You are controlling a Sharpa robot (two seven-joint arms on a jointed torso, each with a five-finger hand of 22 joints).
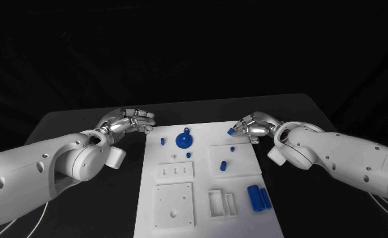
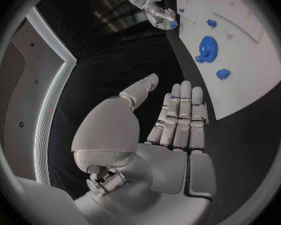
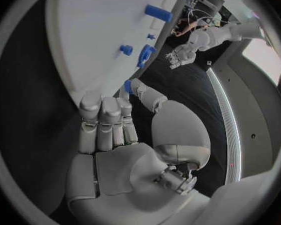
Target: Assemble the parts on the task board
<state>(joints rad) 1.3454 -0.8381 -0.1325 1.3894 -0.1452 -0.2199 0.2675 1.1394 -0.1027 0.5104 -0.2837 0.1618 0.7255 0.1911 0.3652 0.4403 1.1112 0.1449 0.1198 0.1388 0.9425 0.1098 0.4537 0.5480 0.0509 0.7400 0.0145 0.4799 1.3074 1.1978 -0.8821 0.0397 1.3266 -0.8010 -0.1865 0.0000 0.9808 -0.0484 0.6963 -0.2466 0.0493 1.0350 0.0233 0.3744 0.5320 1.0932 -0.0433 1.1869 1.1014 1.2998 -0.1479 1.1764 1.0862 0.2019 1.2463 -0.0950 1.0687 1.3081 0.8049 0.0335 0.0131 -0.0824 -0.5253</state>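
Observation:
The white task board (image 1: 206,193) lies in the middle of the table. My right hand (image 1: 255,126) hovers at the board's far right corner and pinches a small blue part (image 1: 230,131) between thumb and a finger; the right wrist view shows this part (image 3: 127,86) at the thumb tip. My left hand (image 1: 134,120) hangs over the black table beside the board's far left corner. In the left wrist view the left hand (image 2: 178,120) has straight fingers and holds nothing. A blue gear (image 1: 184,138) stands on the board between the two hands.
Small blue pegs (image 1: 162,141) (image 1: 188,154) (image 1: 223,165) stand on the board's far half. Two blue cylinders (image 1: 258,197) lie near its right edge. White square plates (image 1: 175,172) and a white frame (image 1: 219,203) occupy the near half.

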